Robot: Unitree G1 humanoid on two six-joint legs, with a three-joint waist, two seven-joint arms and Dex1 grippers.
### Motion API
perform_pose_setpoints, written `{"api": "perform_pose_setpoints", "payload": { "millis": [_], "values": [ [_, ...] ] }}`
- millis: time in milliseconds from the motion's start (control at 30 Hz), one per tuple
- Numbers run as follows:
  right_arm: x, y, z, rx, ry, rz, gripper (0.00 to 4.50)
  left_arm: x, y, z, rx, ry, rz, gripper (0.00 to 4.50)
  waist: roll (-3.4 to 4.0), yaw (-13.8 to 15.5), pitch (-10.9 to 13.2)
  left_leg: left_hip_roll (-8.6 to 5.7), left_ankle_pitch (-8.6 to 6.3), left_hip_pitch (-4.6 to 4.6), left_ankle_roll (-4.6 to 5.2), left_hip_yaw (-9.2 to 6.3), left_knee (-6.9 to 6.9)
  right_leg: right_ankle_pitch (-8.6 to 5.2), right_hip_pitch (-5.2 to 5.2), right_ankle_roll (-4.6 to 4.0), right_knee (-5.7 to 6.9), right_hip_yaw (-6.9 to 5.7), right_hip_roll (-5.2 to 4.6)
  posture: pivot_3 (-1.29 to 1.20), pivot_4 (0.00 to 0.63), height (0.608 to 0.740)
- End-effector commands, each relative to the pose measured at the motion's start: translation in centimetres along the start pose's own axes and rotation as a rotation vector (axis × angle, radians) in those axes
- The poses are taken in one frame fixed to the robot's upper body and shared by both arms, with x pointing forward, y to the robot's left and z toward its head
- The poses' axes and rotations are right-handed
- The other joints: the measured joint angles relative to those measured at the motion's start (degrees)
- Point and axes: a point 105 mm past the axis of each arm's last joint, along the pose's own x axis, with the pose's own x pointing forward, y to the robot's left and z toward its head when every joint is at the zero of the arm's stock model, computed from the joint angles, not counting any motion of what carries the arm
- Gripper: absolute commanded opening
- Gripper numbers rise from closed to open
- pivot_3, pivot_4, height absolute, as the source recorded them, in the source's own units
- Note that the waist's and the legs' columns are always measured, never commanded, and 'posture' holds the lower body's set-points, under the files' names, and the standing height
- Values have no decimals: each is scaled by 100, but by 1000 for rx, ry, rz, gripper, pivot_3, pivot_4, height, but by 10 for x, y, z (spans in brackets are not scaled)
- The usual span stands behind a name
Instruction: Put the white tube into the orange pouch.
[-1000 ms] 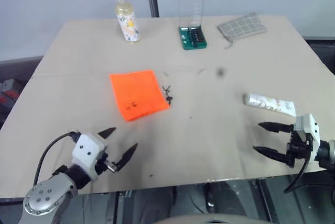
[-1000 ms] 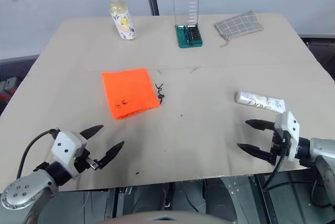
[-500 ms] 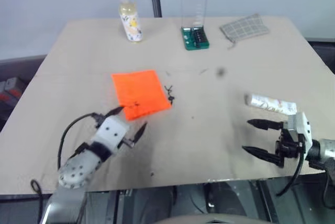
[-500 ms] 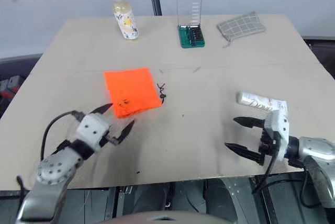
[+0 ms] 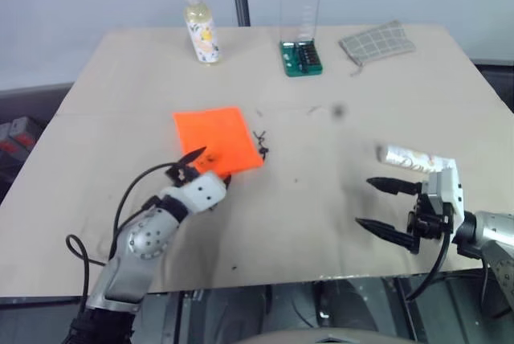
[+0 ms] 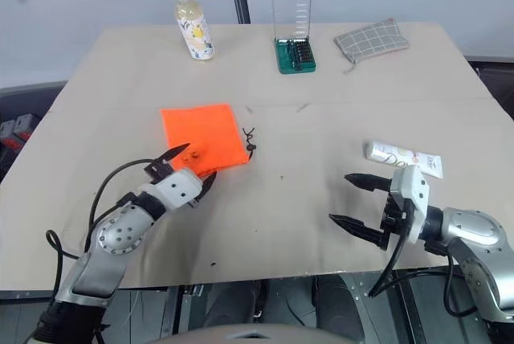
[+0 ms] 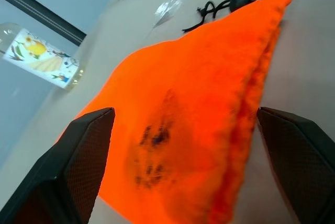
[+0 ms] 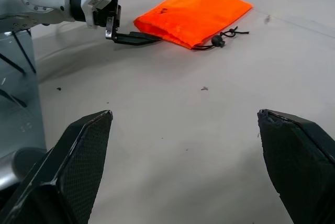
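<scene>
I am counting one orange pouch (image 6: 204, 137), one white tube (image 6: 404, 157), one bottle (image 6: 193, 25), one checked pouch (image 6: 370, 39), one bit case (image 6: 294, 43).

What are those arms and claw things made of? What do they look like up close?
Each arm is silvery grey metal with round, bolt-studded joints and a loose black cable looping beside it. The left gripper and right gripper each have a boxy white housing carrying two black jaws, long and tapering to sharp points. In the wrist views the fingers show a fine textured, mesh-like surface.
</scene>
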Motion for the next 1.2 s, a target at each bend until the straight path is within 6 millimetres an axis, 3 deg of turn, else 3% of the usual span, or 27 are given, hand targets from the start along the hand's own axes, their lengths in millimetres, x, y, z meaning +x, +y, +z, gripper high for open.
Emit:
{"api": "perform_pose_setpoints", "payload": {
  "millis": [33, 133, 233, 467, 500, 767, 867, 1000, 1200],
  "values": [
    [-1, 3, 9, -40, -24, -3, 4473, 2, 12, 7, 45, -37, 62, 4500, 0, 0, 0, 0, 0, 0, 0, -1, 0, 0, 0, 0, 0, 0, 0, 0, 150, 740],
    [-1, 3, 8, -38, -21, -4, 4473, 4, 14, 9, 34, -46, 81, 4500, 0, 0, 0, 0, 0, -1, 0, -4, 0, 1, 0, 1, 0, 0, -1, 0, 150, 740],
    [-1, 1, 8, -40, -21, -7, 4500, 5, 6, 6, 24, -34, 39, 3729, 0, -1, 0, -1, 0, 0, 0, -3, 1, 2, 0, 1, 1, 0, -1, 0, 150, 740],
    [-2, 1, 6, -42, -24, -22, 4500, 10, 14, 16, -1, -82, 70, 376, -1, 1, 0, -1, 0, -1, 0, -1, 6, 2, 1, 1, 5, -2, 0, 0, 150, 740],
    [-3, 1, 5, -41, -23, -25, 4500, 9, 14, 18, -10, -89, 67, 86, 0, -1, 0, -1, 0, 0, 0, -1, 6, 2, 1, 1, 5, -2, 0, 0, 150, 740],
    [-4, 0, 2, -41, -20, -36, 4500, -2, 6, 18, -134, -86, -23, 86, 0, -5, -1, -1, 0, 1, 0, -2, 6, 2, 1, 0, 8, 0, -1, 0, 150, 740],
    [-4, -1, 1, -39, -20, -37, 4500, -3, 13, 20, -48, -84, 1, 847, 0, -2, -1, -1, 0, 2, 0, -2, 7, 2, 1, 1, 9, 0, 0, 0, 150, 740],
    [-3, -1, 0, -37, -20, -37, 4500, -4, 16, 27, 109, -105, -2, 2616, 0, -3, -1, -1, 0, 2, 0, 5, 7, 2, 1, 0, 11, -2, 3, 0, 150, 740],
    [-1, 1, 0, -35, -23, -34, 4500, -6, 20, 27, 274, -112, 18, 2616, 0, -3, -1, -1, 0, 2, 0, 4, 7, 2, 1, 0, 10, 1, 1, 0, 150, 740]
  ]
}}
